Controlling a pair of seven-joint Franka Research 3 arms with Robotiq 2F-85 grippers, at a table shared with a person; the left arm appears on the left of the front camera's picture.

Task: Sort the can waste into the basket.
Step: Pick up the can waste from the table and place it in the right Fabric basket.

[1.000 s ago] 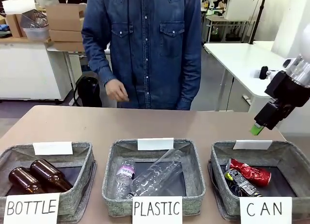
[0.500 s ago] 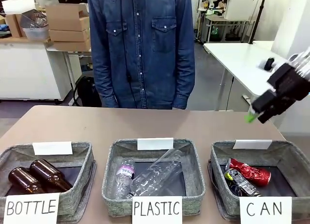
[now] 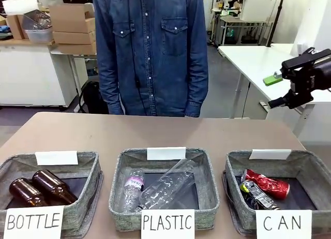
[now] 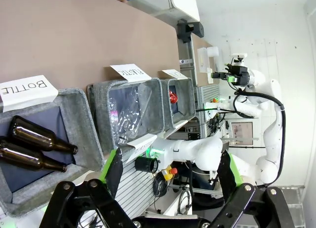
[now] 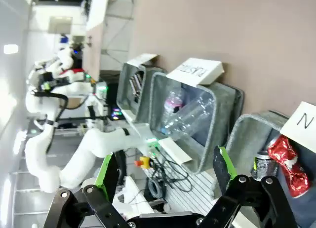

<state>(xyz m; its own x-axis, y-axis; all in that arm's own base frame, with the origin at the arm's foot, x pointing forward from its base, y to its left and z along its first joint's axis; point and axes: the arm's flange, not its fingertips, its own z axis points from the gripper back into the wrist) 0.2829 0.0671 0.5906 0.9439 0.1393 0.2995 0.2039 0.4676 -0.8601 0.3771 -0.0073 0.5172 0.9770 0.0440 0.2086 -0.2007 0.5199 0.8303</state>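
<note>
Right hand [image 3: 279,90] has swung up and back from over the CAN basket [image 3: 235,169] in the last second, fingers spread and empty. Both cans, red [image 3: 267,182] and dark [image 3: 257,193], lie inside it, so sorting looks finished. Left hand [image 4: 168,171] is open too.

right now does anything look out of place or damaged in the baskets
Nothing is missorted. The red can and the dark can both lie in the CAN basket, and both look crumpled, as waste would. The bottles and the plastic are in their own baskets.
</note>
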